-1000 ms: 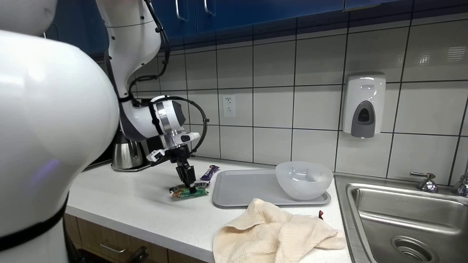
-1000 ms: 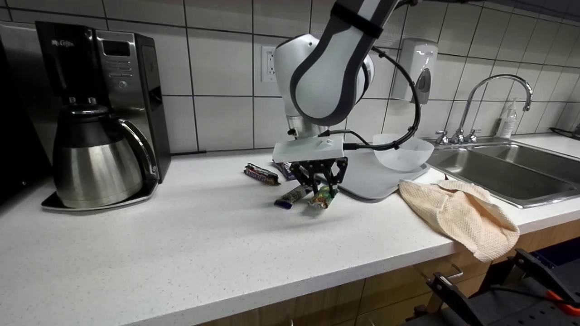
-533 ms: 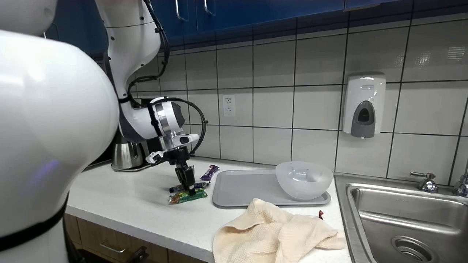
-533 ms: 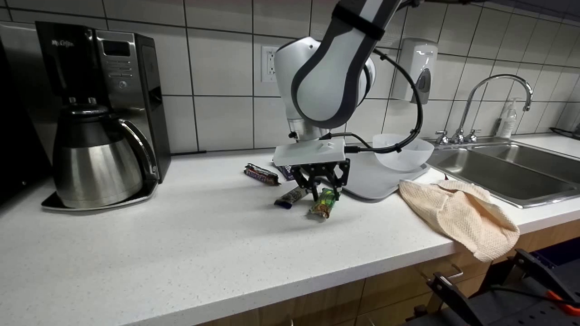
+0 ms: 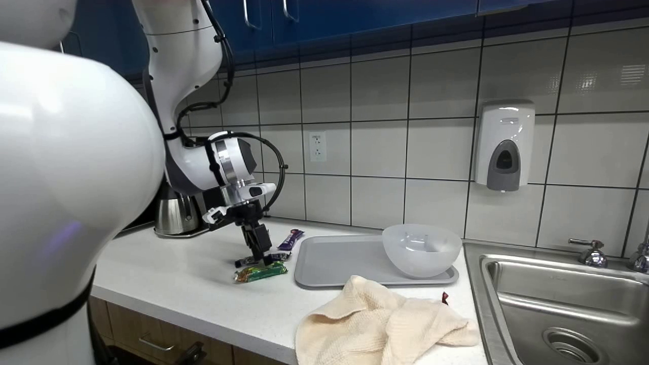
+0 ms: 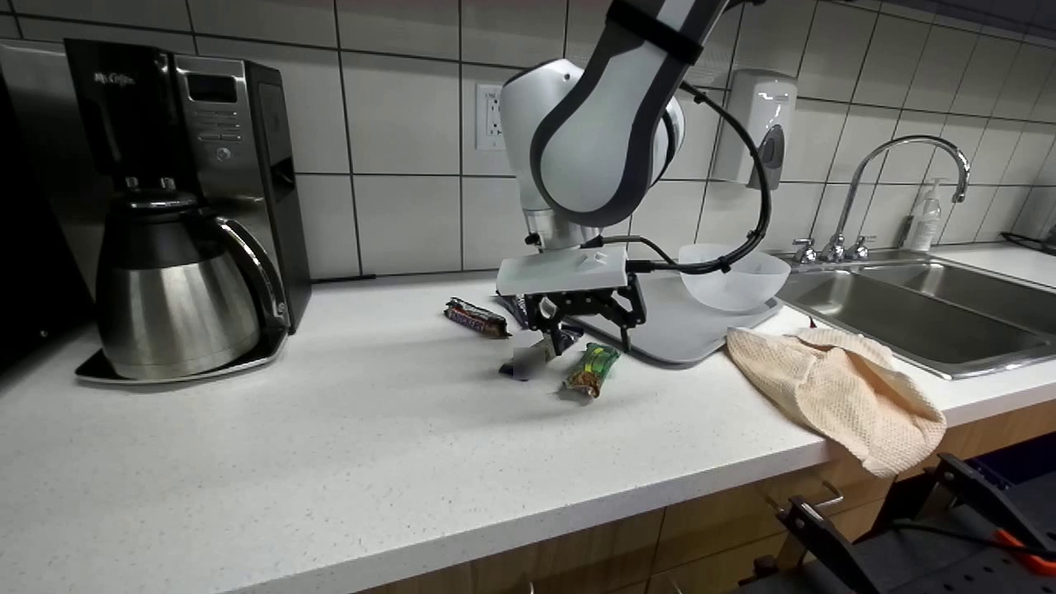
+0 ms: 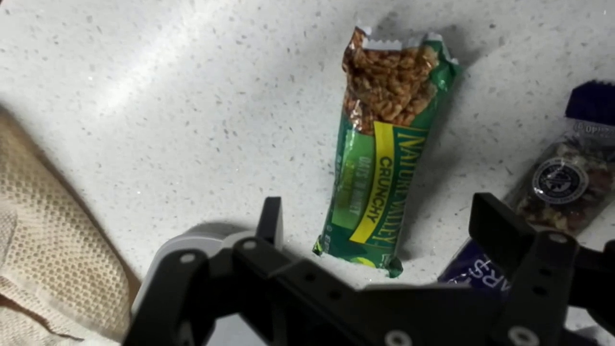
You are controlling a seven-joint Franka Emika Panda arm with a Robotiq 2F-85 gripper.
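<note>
- Coffee maker [image 6: 260, 165]: far left in an exterior view; white counter [image 6: 330, 470] stretches from it broadly rightward and forward to the front edge.
- Dark-wrapped bar [image 6: 477, 318]: flat, with a purple bar [image 5: 290, 240] just to its right.
- Nut bar [image 7: 559, 181]: a fingertip overlaps it in the wrist view; whether they touch I cannot tell.
- Gripper [image 6: 592, 350]: jaws spread wide, low over the counter.
- Green granola bar [image 7: 379, 168]: loose and flat on the counter, well back from the front edge, one end between the fingertips in the wrist view.
- Gray tray [image 6: 676, 338]: a narrow strip of counter parts its rim from the green granola bar; a frosted bowl [image 6: 734, 280] sits on its right end.
- Tan cloth [image 6: 833, 396]: bunched just beside the tray's near rim, drooping past the front edge.
- Sink [image 6: 916, 315]: rim close to tray and cloth.
</note>
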